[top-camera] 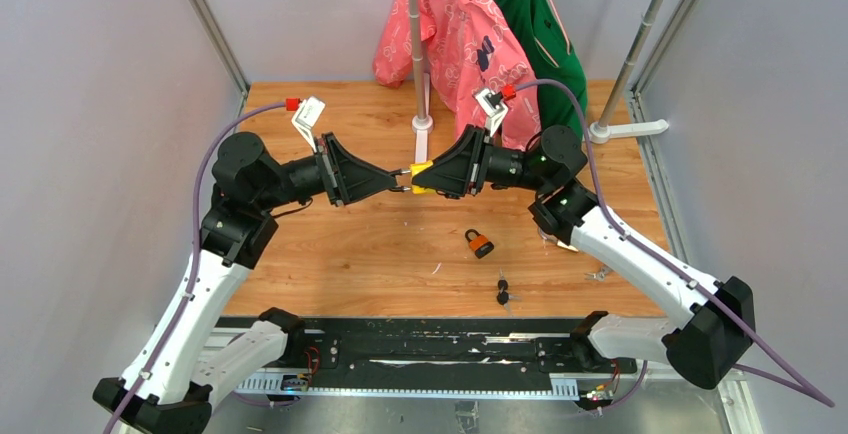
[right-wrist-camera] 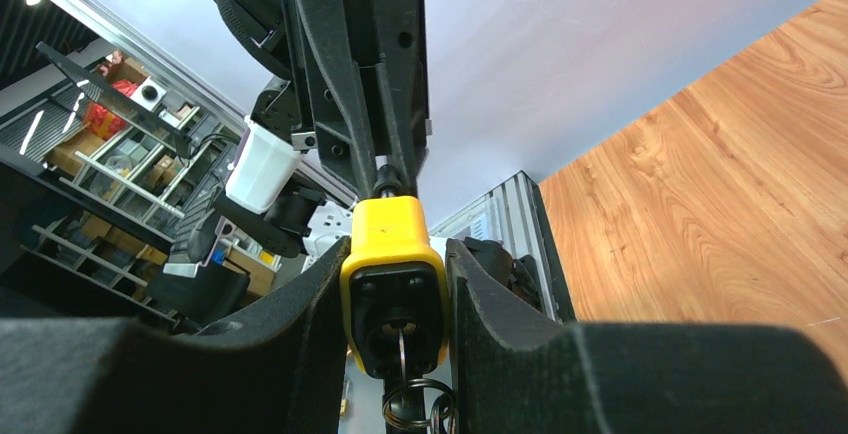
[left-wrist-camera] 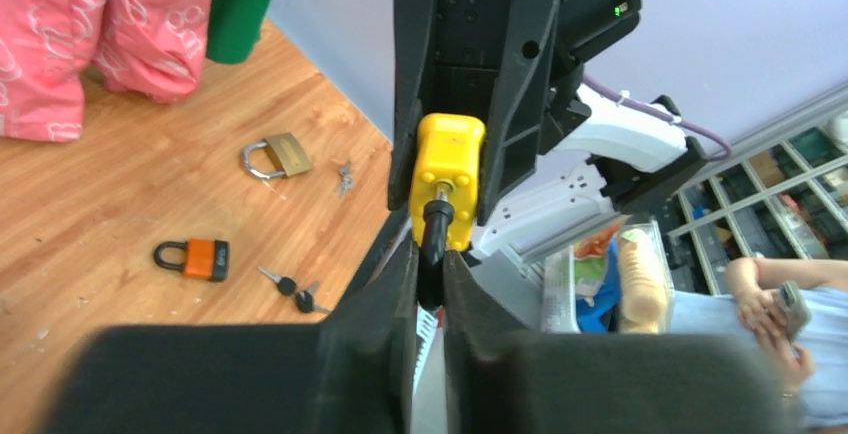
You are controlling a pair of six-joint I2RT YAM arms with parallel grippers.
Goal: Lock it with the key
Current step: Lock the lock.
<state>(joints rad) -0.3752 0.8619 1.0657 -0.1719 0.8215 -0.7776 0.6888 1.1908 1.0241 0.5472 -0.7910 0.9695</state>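
Top external view: your two hands meet in mid-air above the counter, with the yellow lock between them. Your right hand is clamped on the lock's body, and a key ring dangles at its near end. Your left hand is pinched tight on the black stem poking out of the far end. On the counter lie an orange padlock and loose keys near it.
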